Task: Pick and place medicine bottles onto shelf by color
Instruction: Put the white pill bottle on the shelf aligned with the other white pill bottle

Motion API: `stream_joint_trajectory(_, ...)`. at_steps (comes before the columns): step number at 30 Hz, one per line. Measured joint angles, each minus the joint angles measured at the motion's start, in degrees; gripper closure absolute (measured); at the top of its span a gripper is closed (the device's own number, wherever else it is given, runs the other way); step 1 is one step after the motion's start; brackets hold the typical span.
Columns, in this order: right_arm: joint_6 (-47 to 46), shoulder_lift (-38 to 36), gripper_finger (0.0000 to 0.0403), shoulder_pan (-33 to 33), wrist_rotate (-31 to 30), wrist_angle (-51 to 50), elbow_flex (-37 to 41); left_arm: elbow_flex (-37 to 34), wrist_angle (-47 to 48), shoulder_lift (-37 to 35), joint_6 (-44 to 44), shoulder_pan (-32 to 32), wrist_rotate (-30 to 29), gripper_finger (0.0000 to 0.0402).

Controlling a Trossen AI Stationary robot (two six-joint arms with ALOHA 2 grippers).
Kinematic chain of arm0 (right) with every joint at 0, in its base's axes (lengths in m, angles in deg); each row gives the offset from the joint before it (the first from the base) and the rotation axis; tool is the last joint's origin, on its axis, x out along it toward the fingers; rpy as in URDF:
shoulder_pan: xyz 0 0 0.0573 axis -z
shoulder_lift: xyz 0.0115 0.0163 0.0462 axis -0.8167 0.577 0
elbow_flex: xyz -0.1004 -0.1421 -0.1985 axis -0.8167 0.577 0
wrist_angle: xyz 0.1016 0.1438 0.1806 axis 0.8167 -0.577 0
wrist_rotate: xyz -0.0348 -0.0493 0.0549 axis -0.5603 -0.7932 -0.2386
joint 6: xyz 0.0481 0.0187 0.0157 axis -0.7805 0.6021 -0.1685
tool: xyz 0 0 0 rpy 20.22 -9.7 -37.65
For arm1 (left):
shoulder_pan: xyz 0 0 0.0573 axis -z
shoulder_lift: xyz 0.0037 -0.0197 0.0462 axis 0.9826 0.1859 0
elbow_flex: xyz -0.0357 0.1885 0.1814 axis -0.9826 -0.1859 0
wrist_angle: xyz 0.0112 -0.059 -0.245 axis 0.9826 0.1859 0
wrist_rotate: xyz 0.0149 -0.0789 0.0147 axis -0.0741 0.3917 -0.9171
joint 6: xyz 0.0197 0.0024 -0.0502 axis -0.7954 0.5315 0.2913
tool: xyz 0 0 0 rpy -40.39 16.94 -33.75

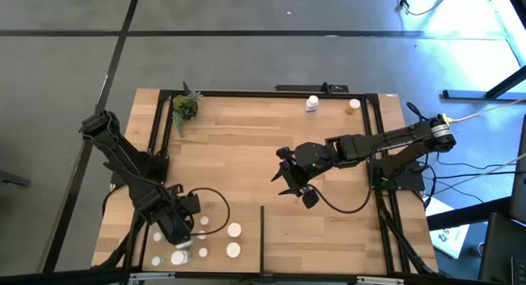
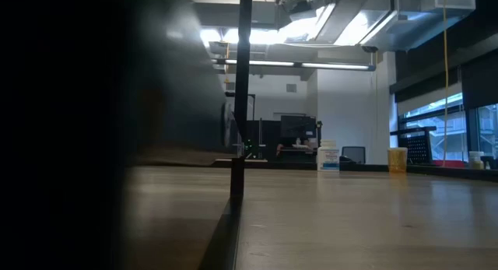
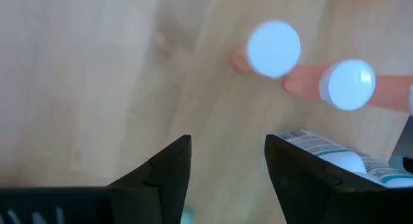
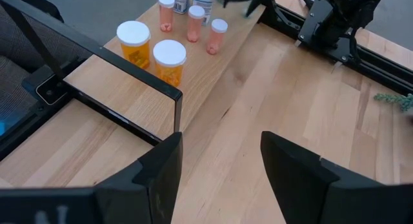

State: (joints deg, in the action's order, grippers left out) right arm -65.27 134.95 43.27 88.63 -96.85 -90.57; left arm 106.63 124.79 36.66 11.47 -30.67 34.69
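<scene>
Medicine bottles [image 4: 170,59] upright, caps skyward

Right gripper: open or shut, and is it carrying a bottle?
Open and empty. The right gripper shows its two fingers apart with only bare wood between them, hovering over the middle of the table.

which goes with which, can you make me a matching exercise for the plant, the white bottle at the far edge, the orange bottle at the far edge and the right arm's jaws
Things:
1. potted plant
2. white bottle
3. orange bottle
4. right gripper

Descriptions:
a. far edge, nearest the right corner
b. jaws open, empty, over mid table
c. far left corner
d. far edge, beside the orange one, toward the middle

Pairs: 1-c, 2-d, 3-a, 4-b
</scene>
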Motion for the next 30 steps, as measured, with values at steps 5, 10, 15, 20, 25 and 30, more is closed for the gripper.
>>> stream_joint_trajectory(5,-0.02,0.0,0.0191,-0.01,0.0,0.01,0.0,0.01,1.91,-3.0,-0.8,-1.55,-3.02,0.0211)
stream_joint_trajectory(10,0.0,0.0,0.0191,0.0,0.0,0.0,0.0,0.0,2.58,-6.17,-4.38,-3.44,-8.79,0.0211)
stream_joint_trajectory(15,0.0,0.0,0.0191,-0.02,0.0,0.02,0.0,0.01,2.54,-9.39,-9.3,-6.85,-14.72,0.0211)
stream_joint_trajectory(20,-0.02,0.0,0.0191,-0.01,0.02,0.02,0.0,0.01,2.39,-11.59,-13.4,-12.14,-18.35,0.0211)
stream_joint_trajectory(25,-0.02,0.0,0.0191,0.0,0.02,0.02,0.0,0.01,2.03,-11.99,-19.43,-18.16,-20.61,0.0211)
stream_joint_trajectory(30,-0.01,0.0,0.0191,-0.01,0.02,0.18,0.0,0.02,2.01,-11.99,-22.9,-22.84,-20.67,0.0211)
